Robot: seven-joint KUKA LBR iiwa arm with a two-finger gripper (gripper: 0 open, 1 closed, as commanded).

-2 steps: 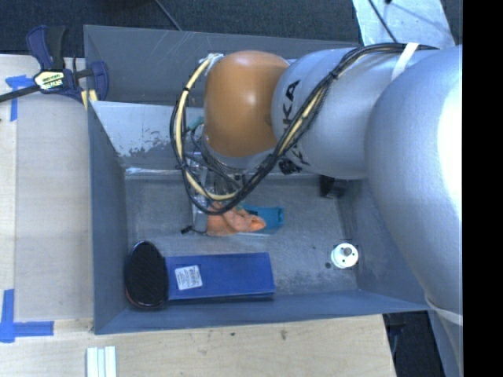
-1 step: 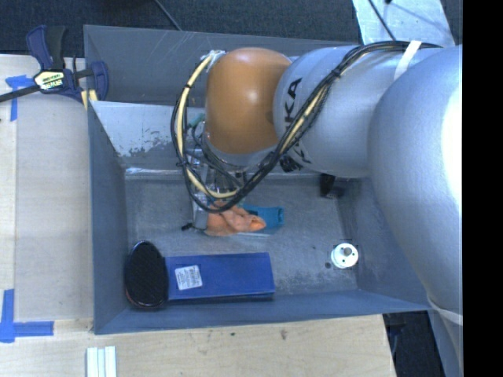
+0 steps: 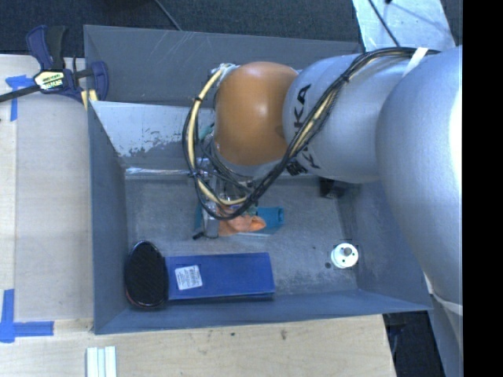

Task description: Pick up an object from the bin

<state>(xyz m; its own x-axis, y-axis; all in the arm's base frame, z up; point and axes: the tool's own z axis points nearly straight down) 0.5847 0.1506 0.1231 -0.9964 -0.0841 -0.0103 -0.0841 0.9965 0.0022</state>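
Note:
My gripper (image 3: 211, 226) reaches down into the middle of the bin, mostly hidden under the arm's orange cover. Right beside it, to its right, lies a small orange thing (image 3: 245, 225) with a light blue piece (image 3: 272, 217) against its far end. I cannot tell whether the gripper touches either of them. Just in front of the gripper, along the bin's near wall, lies a flat dark blue box (image 3: 224, 276) with a white label.
A black oval thing (image 3: 145, 275) lies against the blue box's left end in the near left corner. A small white round thing (image 3: 344, 255) sits alone on the floor to the right. The arm covers the bin's back right part.

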